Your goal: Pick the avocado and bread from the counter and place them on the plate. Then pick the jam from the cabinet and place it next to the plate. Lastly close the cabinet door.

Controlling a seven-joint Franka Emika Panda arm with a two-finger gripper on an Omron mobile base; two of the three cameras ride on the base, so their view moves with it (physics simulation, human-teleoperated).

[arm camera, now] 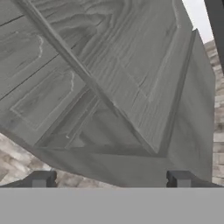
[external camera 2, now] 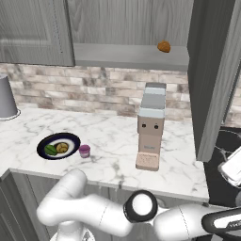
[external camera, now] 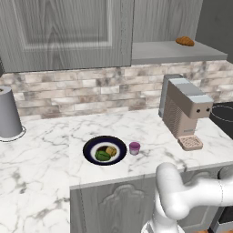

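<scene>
The plate (external camera: 104, 142) (external camera 2: 70, 138) lies on the counter (external camera: 45, 159) (external camera 2: 113, 150) with the avocado (external camera: 102, 155) (external camera 2: 50, 149) and the bread (external camera: 111, 150) (external camera 2: 61, 148) resting on it side by side. The jam (external camera: 134, 148) (external camera 2: 84, 150) stands on the marble just right of the plate. The cabinet's shelf (external camera: 173, 53) (external camera 2: 127, 56) is exposed, and its door (external camera 2: 212, 75) stands swung out at the right. My gripper (arm camera: 109, 181) is open with nothing between its fingertips (arm camera: 41, 179), facing tilted grey wood-grain cabinet panels at close range.
An orange-brown croissant (external camera: 185, 41) (external camera 2: 164, 46) lies on the cabinet shelf. A coffee machine (external camera: 184, 111) (external camera 2: 151, 124) stands right of the jam. A grey paper towel roll is at the far left. A black cooktop (external camera: 223, 113) (external camera 2: 228, 141) borders the counter's right end.
</scene>
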